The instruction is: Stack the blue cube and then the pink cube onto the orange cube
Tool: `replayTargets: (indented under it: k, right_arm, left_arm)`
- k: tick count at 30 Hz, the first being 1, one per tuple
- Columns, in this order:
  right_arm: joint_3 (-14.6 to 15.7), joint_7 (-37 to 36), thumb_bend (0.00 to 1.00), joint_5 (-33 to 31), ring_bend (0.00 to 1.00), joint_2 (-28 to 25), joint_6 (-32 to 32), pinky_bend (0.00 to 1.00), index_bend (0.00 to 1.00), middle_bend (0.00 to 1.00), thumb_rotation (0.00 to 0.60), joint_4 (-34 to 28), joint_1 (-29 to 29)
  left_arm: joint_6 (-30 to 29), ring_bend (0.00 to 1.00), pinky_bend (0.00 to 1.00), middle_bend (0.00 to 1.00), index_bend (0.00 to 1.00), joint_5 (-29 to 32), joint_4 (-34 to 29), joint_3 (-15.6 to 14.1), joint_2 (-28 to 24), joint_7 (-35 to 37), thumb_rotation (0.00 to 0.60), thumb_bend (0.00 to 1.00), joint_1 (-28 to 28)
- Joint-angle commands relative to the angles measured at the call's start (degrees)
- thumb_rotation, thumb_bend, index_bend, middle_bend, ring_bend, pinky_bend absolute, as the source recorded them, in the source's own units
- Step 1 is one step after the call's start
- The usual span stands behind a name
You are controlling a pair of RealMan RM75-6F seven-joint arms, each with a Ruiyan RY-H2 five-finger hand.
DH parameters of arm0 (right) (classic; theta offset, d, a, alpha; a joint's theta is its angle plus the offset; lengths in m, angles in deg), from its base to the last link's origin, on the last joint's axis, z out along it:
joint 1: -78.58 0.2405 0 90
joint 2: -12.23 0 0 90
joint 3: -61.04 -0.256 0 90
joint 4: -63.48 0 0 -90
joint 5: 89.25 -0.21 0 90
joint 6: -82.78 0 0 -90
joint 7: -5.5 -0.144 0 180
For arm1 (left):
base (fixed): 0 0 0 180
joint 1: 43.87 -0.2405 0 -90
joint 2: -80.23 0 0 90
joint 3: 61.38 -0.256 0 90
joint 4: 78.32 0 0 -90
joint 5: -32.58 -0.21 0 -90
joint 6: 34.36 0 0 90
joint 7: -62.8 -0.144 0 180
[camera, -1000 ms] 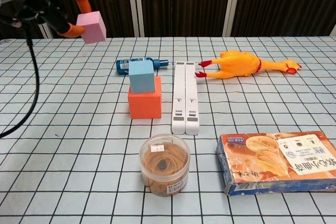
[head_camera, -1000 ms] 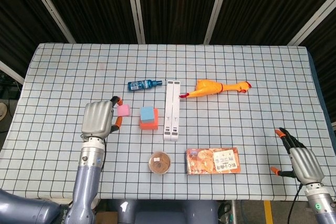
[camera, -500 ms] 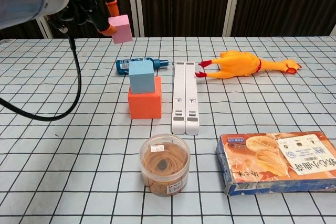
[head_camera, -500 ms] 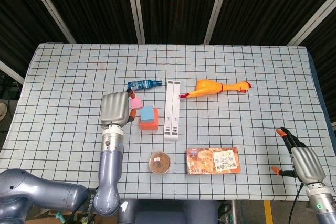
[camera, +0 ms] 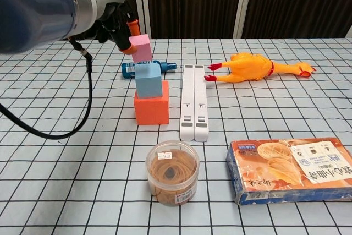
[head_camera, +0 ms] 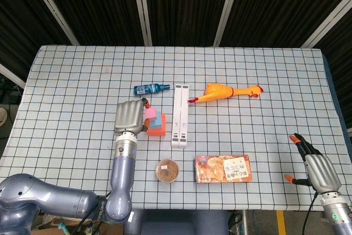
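The pink cube (camera: pixel 141 47) sits in the grip of the left hand (head_camera: pixel 132 117), pinched at its left face by orange-tipped fingers (camera: pixel 132 28), and it hangs just above the blue cube (camera: pixel 148 80), close enough that the chest view cannot settle whether the two faces touch. The blue cube rests on the orange cube (camera: pixel 151 109), set toward its front left, so the first stacking step looks done and the pink one is the step in hand.

To place it well, the pink cube needs to shift a little to the right over the blue cube (it appears to overhang the blue cube's left edge in the chest view) and to be squared with it before it goes down. A slow, straight descent suits, since the blue cube is a small footing and a sideways nudge could push it off the orange cube. The fingers should open only once the pink cube bears flat, and then draw away to the left, clear of the stack.

Behind the orange cube lies a small blue bottle (camera: pixel 130 69); just to its right lies a white bar (camera: pixel 194 100). The right hand (head_camera: pixel 319 170) rests well off from the orange cube, fingers apart, holding nothing.
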Motion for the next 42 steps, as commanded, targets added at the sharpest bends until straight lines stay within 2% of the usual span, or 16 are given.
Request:
replayTargets:
  k: [1,22,35,42]
  right_arm:
    - [0.0,0.1,0.06,-0.1,0.16,0.0,0.0,0.29,0.09,0.06,0.6,0.0,0.0]
    - [-0.1,-0.1,0.06,-0.3,0.16,-0.1,-0.1,0.29,0.09,0.06,0.6,0.0,0.0]
    - [-0.1,0.0,0.06,-0.3,0.16,0.0,-0.1,0.29,0.09,0.06,0.6,0.1,0.0]
    - [-0.1,0.2,0.06,-0.4,0.16,0.1,-0.2,0.29,0.09,0.06,0.6,0.1,0.0]
  left_arm:
    - [0.5,0.76,0.83,0.87,0.4,0.7,0.1,-0.7,-0.3,0.2,0.6,0.41,0.3]
    - [1.6,0.76,0.83,0.87,0.39,3.0,2.1,-3.2,-0.7,1.8,0.6,0.41,2.8]
    - [0.1,0.76,0.83,0.87,0.39,2.9,2.4,-4.2,-1.2,2.1,0.6,0.41,3.6]
    - [1.4,0.75,0.82,0.87,0.38,3.3,3.2,-5.0,-1.2,2.8,0.6,0.41,3.7]
